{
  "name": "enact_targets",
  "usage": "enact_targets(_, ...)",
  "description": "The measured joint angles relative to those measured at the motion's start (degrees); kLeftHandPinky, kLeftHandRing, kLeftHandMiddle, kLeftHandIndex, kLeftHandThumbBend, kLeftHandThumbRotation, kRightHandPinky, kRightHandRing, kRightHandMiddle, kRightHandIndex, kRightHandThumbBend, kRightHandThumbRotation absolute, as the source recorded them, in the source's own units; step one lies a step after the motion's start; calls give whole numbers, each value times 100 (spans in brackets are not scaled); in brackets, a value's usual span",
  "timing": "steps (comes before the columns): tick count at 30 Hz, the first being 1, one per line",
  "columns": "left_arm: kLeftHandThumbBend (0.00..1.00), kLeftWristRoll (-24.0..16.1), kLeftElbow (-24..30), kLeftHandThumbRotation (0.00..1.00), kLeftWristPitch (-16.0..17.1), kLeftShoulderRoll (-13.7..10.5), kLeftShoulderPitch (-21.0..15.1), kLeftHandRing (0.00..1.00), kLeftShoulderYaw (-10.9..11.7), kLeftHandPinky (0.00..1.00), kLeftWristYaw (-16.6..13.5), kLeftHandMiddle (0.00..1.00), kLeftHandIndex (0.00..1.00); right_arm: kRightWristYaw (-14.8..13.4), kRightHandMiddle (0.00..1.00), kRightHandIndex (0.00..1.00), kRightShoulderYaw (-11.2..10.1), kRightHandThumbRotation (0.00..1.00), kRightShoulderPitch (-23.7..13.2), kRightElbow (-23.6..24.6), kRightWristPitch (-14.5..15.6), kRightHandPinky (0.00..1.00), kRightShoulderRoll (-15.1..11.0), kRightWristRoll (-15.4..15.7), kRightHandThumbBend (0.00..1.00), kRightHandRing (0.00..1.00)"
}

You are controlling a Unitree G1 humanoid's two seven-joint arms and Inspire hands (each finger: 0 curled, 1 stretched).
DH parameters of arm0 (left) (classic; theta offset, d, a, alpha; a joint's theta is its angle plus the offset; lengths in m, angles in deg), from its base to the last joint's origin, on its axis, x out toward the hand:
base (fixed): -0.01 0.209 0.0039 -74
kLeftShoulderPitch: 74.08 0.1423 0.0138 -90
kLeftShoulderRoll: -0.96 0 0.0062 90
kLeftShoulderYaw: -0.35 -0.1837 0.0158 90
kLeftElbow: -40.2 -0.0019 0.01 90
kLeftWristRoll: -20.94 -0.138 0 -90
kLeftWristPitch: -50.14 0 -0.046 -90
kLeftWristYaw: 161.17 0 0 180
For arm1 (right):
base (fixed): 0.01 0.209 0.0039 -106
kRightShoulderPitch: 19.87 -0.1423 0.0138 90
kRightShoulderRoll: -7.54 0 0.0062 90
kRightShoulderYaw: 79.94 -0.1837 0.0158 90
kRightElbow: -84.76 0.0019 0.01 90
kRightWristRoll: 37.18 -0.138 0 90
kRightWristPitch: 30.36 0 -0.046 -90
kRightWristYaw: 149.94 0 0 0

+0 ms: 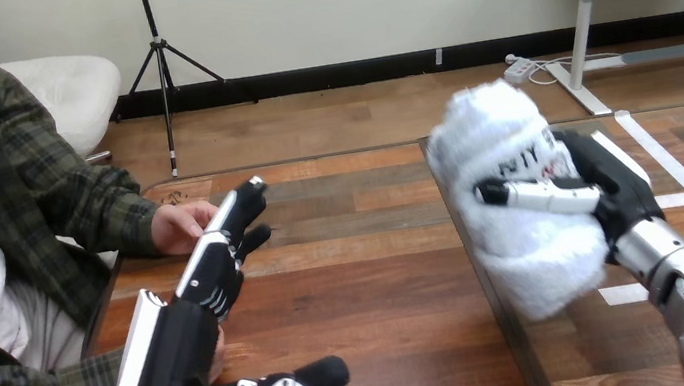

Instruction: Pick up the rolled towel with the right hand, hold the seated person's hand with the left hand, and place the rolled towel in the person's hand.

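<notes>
Fingers (pixel 532 194) of the right hand (pixel 622 199) are curled round the rolled towel (pixel 527 248), a firm wrap. The towel looks clear of the wooden table (pixel 380 278), on the right side. Pickup done.

Fingers (pixel 224 245) of the left hand (pixel 174 353) are straight and close together, with the thumb stuck out wide to the right. They point far-right, just beside the person's hand (pixel 179 226) at the table's left edge. Can't tell if they touch, and nothing is curled round it, so the hold is not yet made and the handover is left.

The right forearm comes in from near-right with the wrist bent inward. The left arm is low at near-left, palm turned sideways.
</notes>
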Motion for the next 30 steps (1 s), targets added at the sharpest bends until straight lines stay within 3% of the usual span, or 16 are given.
enact_targets(9, 100, -775, 89, 46, -106, -163, 35, 91, 296, 85, -386, 92, 91, 333, 22, 35, -89, 0, 235, 712, 0, 11, 293, -393, 85, 15)
enact_targets(19, 100, -1662, 397, 50, -498, -436, 126, 89, 722, 81, -782, 90, 89, 617, 23, 34, -107, 0, 658, 1550, 95, 11, 629, -793, 84, 15)
enact_targets(30, 100, -2632, 857, 46, -861, -955, 180, 88, 1292, 78, -1150, 89, 90, 688, 23, 33, -79, 0, 1121, 2364, 415, 10, 971, -949, 83, 15)
